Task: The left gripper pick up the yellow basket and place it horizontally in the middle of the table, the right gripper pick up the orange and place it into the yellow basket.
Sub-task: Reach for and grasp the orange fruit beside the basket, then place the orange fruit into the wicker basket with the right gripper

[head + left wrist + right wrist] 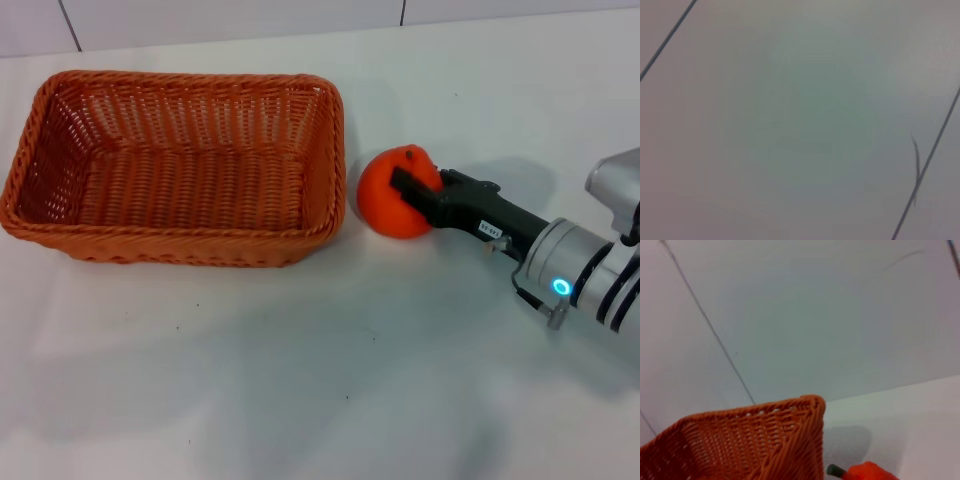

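In the head view the basket point(175, 165) lies lengthwise toward the counter's point(300, 380) far-left corner, empty and with its opening up. The orange point(398, 192) rests on the counter just beside the basket's right end, near the middle of the far edge. The right claw point(418, 192) reaches in from the right edge, its 2 prongs closed around the orange, 1 lying across the fruit's top. The left claw is not in this view. The left wrist view shows only a blank pale surface with thin dark lines, nothing of the task. The right wrist view shows 1 basket corner point(790, 440) with the orange's stem end point(865, 472) close beside it; the claw's own prongs are out of sight here. The basket looks already placed, so the orange pickup is the step in hand. Next calls for lifting the fruit above the braided rim, carrying it left over the basket's middle, then opening.
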### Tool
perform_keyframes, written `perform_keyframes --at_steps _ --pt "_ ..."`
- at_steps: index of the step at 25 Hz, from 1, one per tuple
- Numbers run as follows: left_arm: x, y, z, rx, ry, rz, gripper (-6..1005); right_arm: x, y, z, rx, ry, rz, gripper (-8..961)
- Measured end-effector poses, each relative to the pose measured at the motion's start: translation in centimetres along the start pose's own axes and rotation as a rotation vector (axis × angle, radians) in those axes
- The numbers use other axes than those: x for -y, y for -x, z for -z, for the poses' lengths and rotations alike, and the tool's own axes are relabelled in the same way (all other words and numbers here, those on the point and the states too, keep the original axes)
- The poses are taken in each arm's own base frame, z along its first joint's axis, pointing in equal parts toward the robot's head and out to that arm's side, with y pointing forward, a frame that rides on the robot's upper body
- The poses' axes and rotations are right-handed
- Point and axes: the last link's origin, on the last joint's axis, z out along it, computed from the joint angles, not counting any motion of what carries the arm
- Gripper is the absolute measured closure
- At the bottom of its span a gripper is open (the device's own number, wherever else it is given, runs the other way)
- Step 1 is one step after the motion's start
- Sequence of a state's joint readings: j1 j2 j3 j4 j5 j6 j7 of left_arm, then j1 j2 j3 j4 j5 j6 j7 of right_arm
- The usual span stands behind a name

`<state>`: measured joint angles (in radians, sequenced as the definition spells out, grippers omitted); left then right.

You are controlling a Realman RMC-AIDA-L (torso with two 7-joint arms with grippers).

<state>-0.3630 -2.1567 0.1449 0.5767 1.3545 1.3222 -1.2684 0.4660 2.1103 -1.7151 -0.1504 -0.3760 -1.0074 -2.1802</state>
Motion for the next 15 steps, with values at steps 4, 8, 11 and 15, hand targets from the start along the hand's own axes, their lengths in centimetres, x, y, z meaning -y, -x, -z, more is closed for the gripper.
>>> perform_keyframes --at_steps 4,8,11,15 --pt "0.1 0.1 0.0 -0.002 -0.005 -0.003 120 -0.6 -0.9 0.4 -0.068 0.025 -0.043 495" --pt "0.1 0.1 0.0 -0.002 -0.005 -0.026 121 -1.1 -2.7 1.1 -0.190 0.035 -0.066 520" --pt "0.2 0.0 0.0 -0.002 -0.008 -0.031 121 -0.8 -4.3 0.8 -0.260 0.001 -0.064 544" --pt "0.3 -0.1 -0.1 -0.001 -0.014 -0.055 122 1.1 -6.4 -0.9 -0.302 -0.087 -0.043 578"
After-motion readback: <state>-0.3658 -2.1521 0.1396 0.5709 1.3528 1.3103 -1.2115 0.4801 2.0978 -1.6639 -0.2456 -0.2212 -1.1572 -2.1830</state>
